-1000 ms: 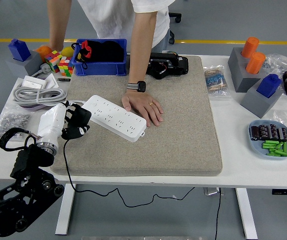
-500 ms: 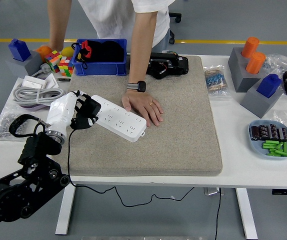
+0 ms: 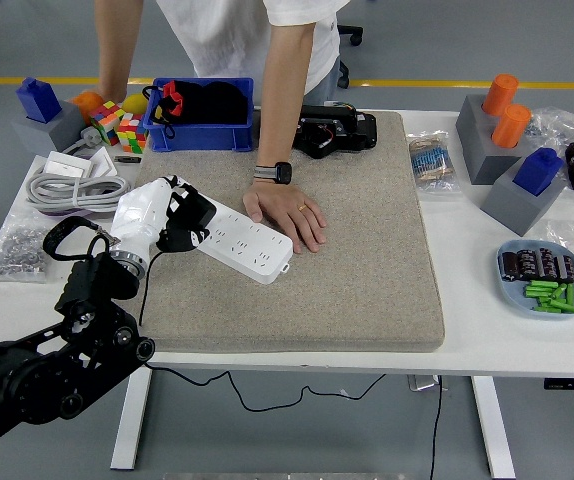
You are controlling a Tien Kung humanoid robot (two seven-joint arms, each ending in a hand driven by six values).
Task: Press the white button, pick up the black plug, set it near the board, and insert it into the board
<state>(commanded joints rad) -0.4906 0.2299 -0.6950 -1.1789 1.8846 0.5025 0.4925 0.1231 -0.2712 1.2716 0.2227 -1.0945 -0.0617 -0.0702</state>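
A white power strip (image 3: 242, 241) lies slanted on the beige mat (image 3: 357, 260). My left hand (image 3: 179, 222), white-shelled with black fingers, hovers over the strip's left end, shut on the black plug (image 3: 185, 238), whose black cord trails down over the table's front edge. A person's hand (image 3: 289, 218) rests flat on the mat, touching the strip's far right side. The white button on the strip is hidden. My right hand is out of sight.
A blue bin (image 3: 202, 115) with a black pouch and a black device (image 3: 335, 130) stand at the back. Coiled grey cable (image 3: 67, 190) and cubes (image 3: 117, 125) lie at the left. Grey blocks with orange cylinders (image 3: 502, 120) and a blue tray (image 3: 545, 280) sit at the right.
My left hand has carried the black plug right and away from me, from beside the strip's left end to over it. The person's hand has stayed in place.
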